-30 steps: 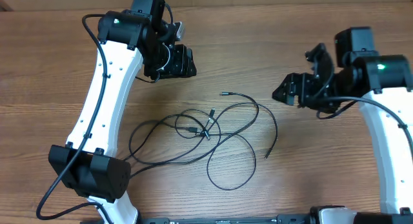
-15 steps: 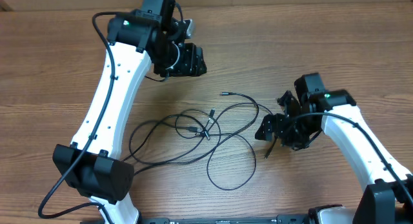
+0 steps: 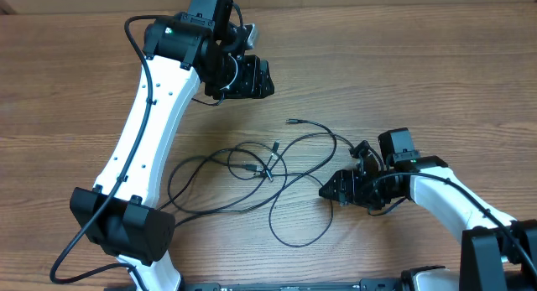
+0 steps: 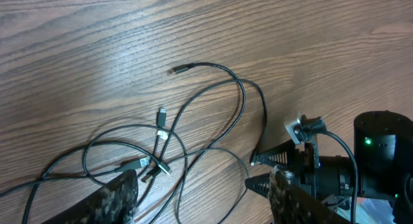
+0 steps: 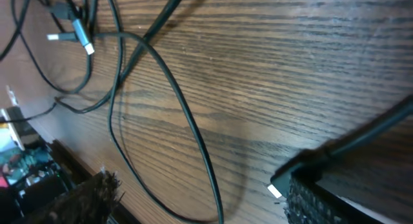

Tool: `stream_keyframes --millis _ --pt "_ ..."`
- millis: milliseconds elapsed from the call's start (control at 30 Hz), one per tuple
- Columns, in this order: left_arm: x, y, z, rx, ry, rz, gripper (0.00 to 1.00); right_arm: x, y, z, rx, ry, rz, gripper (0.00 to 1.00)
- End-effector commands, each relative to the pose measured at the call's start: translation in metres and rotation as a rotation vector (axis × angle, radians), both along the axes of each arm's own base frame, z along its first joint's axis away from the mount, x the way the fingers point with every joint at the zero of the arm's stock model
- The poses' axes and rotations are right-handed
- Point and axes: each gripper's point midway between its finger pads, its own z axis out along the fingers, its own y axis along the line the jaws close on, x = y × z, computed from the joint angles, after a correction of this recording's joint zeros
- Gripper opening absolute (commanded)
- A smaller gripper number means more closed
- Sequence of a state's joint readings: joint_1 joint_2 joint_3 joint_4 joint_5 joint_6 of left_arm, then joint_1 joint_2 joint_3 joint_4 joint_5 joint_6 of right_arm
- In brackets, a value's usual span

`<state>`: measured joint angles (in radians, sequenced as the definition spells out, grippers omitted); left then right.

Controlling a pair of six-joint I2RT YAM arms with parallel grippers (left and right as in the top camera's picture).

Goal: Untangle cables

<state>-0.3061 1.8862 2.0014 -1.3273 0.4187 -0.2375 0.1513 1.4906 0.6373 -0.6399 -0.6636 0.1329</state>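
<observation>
Several thin black cables (image 3: 268,169) lie tangled in loops on the wooden table, with small plugs crossing at the knot (image 4: 161,130). One loose plug (image 3: 290,121) lies at the back. My right gripper (image 3: 329,192) is low at the tangle's right side, open. In the right wrist view (image 5: 200,204) a cable loop (image 5: 187,130) runs between its fingers, and a silver-tipped plug (image 5: 276,190) lies against the right finger (image 5: 322,195). My left gripper (image 3: 262,78) hangs high behind the tangle, open and holding nothing; its fingers (image 4: 119,198) frame the cables from above.
The wooden table (image 3: 419,90) stretches around the tangle. My left arm's white link (image 3: 143,132) slants along the left side, its black base (image 3: 122,228) near the front edge. The right arm's white link (image 3: 445,194) crosses the front right.
My right arm swung down and left from the right side to the loose cable end at the tangle's right. The left gripper drifted slightly right at the back. The cables lie unchanged.
</observation>
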Motion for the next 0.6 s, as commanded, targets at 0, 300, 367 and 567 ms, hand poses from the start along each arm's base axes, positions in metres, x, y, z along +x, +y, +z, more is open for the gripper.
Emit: stream_keyframes --millis 0,300,367,567 --pt "-0.001 -0.003 -0.002 -0.014 0.017 0.003 0.66 -0.012 0.003 -0.005 0.023 0.0 0.039 0.79" --pt "-0.002 -0.003 -0.002 -0.013 0.019 0.004 0.67 -0.018 0.016 -0.005 0.025 -0.03 0.116 0.75" --pt "-0.002 -0.003 -0.002 -0.013 0.019 0.004 0.67 -0.021 0.027 -0.005 0.024 -0.053 0.162 0.75" --pt "0.001 0.002 -0.004 0.019 0.009 0.016 0.71 -0.022 0.034 -0.008 -0.005 -0.054 0.165 0.69"
